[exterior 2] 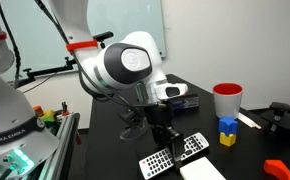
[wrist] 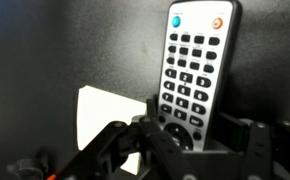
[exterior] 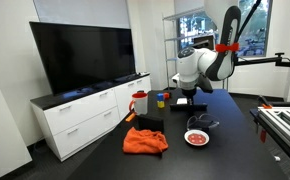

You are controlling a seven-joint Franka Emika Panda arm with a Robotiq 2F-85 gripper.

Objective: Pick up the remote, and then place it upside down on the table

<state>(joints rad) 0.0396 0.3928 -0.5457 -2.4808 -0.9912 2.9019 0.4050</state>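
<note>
The remote is a long black bar with a pale button face turned up. It shows low against the black table, and in an exterior view it runs slantwise under the hand. My gripper points down and its two fingers press on the remote's long sides near its middle. It shows in both exterior views. I cannot tell whether the remote is touching the table top.
A small flat white rectangle lies right beside the remote. A red cup and blue and yellow blocks stand nearby. An orange cloth and a red bowl are nearer the table's front. A white cabinet holds a TV.
</note>
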